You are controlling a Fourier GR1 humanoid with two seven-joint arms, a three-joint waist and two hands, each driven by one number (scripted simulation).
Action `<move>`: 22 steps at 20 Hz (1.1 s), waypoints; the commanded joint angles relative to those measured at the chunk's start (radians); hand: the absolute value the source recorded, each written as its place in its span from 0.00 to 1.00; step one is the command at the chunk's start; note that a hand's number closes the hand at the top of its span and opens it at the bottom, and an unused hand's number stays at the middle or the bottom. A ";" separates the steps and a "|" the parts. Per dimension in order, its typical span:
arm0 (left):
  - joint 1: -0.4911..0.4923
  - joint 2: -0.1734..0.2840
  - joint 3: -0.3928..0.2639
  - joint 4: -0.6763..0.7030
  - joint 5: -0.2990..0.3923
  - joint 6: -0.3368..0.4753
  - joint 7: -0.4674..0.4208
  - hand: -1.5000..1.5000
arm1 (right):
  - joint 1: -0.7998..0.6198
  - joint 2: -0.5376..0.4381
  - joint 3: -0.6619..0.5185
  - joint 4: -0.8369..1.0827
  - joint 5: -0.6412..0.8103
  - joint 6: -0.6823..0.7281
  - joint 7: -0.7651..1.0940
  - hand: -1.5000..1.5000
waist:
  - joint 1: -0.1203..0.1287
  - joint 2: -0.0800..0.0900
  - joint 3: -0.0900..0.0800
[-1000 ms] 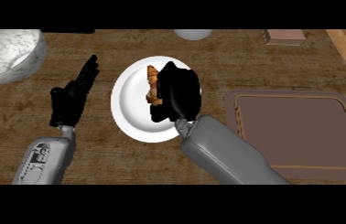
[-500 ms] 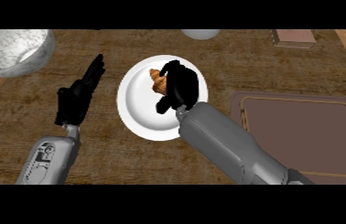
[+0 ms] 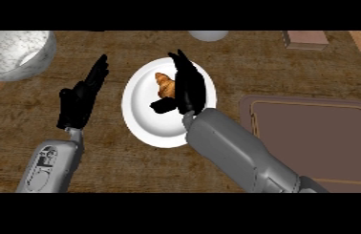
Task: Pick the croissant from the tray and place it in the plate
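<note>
Right hand (image 3: 189, 87) over plate (image 3: 152, 125): fingers now straightened toward 12 o'clock, holding nothing; earlier they curled over the croissant (image 3: 166, 84). Croissant lies on plate's upper half, more exposed. Left hand (image 3: 79, 100) open, resting at plate's 9 o'clock. Tray (image 3: 310, 132) at 3 o'clock.

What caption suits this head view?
Right hand opens over the croissant on the white plate; tray beside.
</note>
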 commanded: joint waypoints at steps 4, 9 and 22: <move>0.033 -0.002 0.020 -0.022 -0.004 0.028 0.032 0.50 | 0.034 0.001 -0.126 -0.078 -0.072 -0.202 -0.089 0.00 | -0.057 -0.017 0.000; 0.082 0.022 0.061 -0.005 0.016 0.010 -0.033 0.50 | 0.211 -0.080 -0.152 -0.262 -0.036 -0.237 -0.115 0.00 | -0.085 -0.020 -0.001; 0.104 0.002 0.049 -0.072 -0.001 -0.004 0.003 0.50 | 0.688 -0.371 -0.275 -0.747 -0.123 -0.002 -0.254 0.00 | -0.073 -0.018 -0.001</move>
